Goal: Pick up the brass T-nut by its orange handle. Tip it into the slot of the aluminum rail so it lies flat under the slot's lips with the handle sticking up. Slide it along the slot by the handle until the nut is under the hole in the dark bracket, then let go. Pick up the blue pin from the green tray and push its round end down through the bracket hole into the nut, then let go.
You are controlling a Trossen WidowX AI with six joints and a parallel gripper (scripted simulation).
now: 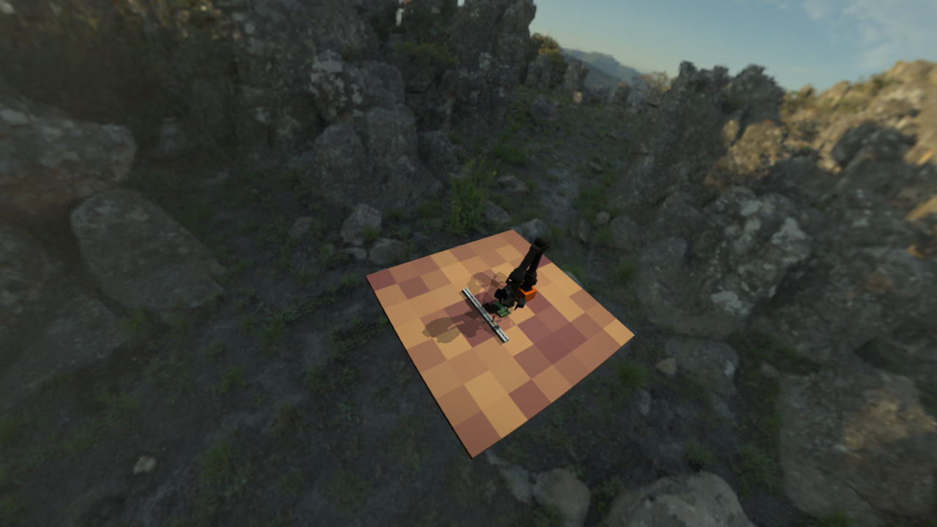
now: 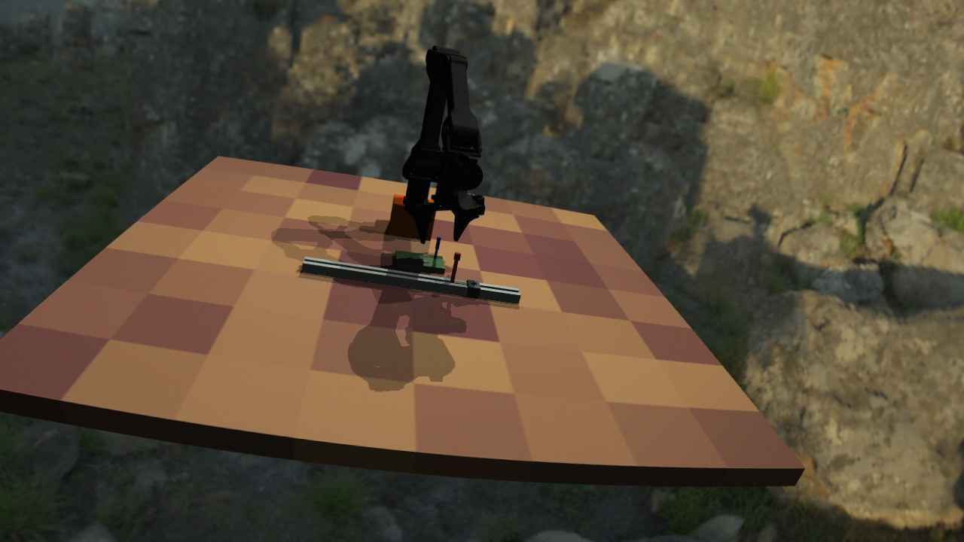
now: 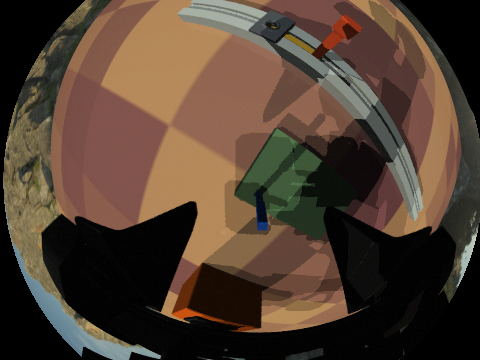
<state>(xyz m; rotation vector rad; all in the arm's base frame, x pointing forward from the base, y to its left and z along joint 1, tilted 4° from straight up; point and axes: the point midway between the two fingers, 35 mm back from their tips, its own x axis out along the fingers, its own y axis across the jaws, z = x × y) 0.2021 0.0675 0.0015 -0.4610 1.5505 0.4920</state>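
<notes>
Gripper (image 1: 509, 304) (image 2: 439, 240) (image 3: 263, 211) spread wide, holding nothing; blue pin (image 2: 437, 248) (image 3: 261, 211) stands in the green tray (image 2: 407, 260) (image 3: 280, 172); no writing is legible.

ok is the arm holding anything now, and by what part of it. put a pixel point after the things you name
Nothing is held: the end effector (image 2: 439, 240) (image 3: 263, 211) is open, with the blue pin (image 2: 437, 247) (image 3: 261, 212) standing in the green tray (image 2: 411, 260) (image 3: 277, 155) and the orange handle (image 2: 455, 266) (image 3: 337, 37) upright at the rail (image 1: 476, 302) (image 2: 357, 271) (image 3: 350, 92).
</notes>
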